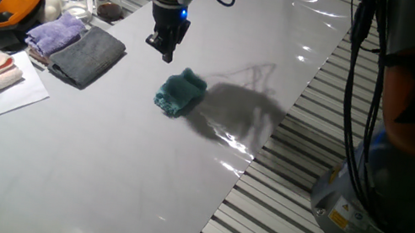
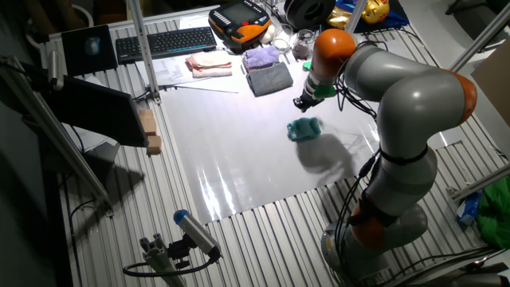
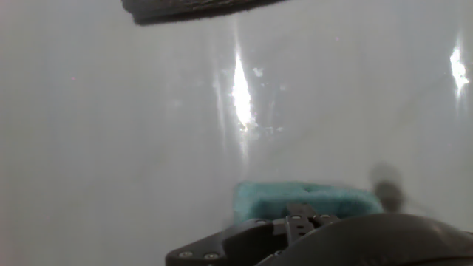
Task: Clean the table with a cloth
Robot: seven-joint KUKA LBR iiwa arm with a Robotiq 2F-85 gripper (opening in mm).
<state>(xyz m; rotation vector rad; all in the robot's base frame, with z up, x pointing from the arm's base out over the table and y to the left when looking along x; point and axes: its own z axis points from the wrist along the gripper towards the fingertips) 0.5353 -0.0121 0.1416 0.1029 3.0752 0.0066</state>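
Gripper (image 1: 164, 47): raised above the table (image 1: 97, 157), jaw state cannot be told.
Cloth (image 1: 180, 94): crumpled, lying free just beside.

Hand view: blurred; cloth (image 3: 303, 199) lower part hidden behind gripper (image 3: 295, 222) housing, fingertips in view at bottom edge. Dark grey cloth (image 3: 192, 7) cut by top edge.

Dim room; table (image 1: 178, 188) glare; hand view seemingly blurred.
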